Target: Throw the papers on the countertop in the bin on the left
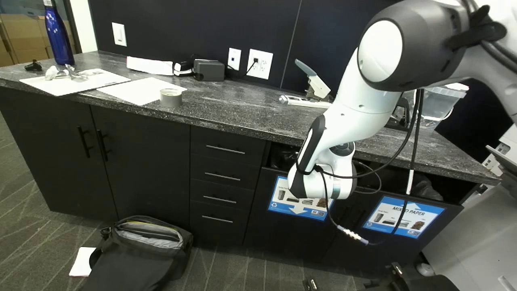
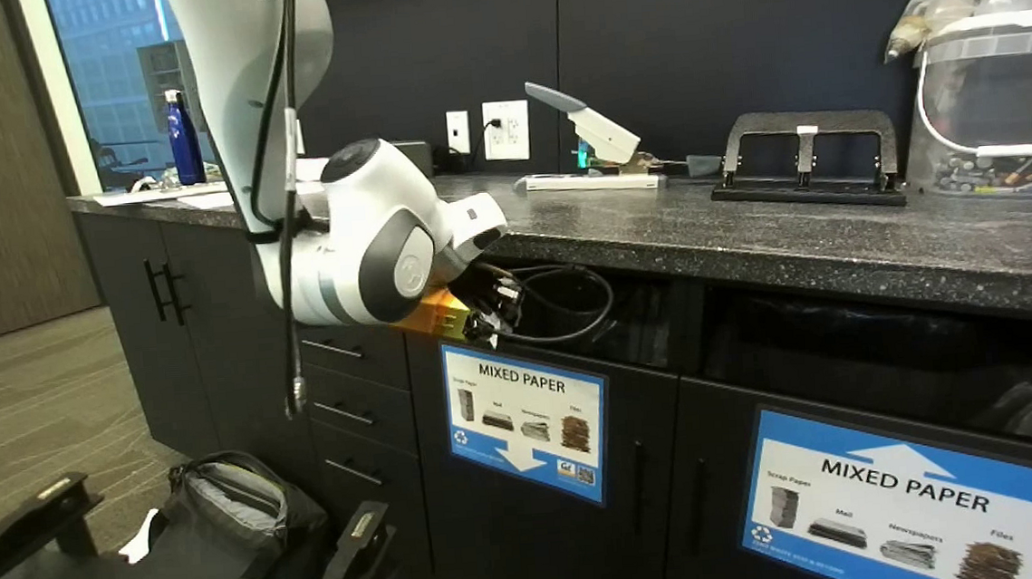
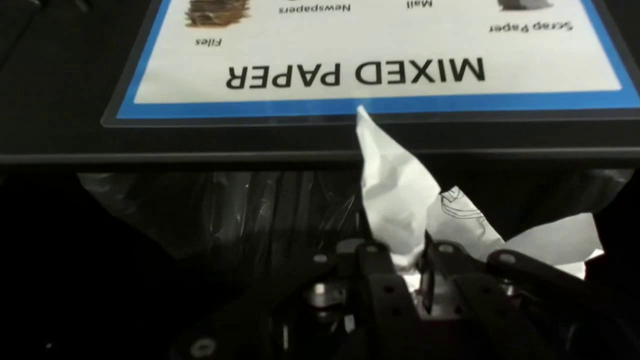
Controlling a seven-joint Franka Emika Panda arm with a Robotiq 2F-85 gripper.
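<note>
Speckled countertop [image 1: 242, 106] with white sheets [image 1: 139, 90], blue bottle [image 1: 58, 38], probably a tape roll [image 1: 171, 99], stapler [image 2: 605, 138], hole punch [image 2: 804, 158], clear bucket [image 2: 980, 107]

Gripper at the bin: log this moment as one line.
gripper: shut on paper | place: mouth of bin | release: not yet | other scraps: on sheet

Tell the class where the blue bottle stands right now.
In an exterior view, the blue bottle stands near the left end of the countertop, just behind the crumpled papers.
</note>
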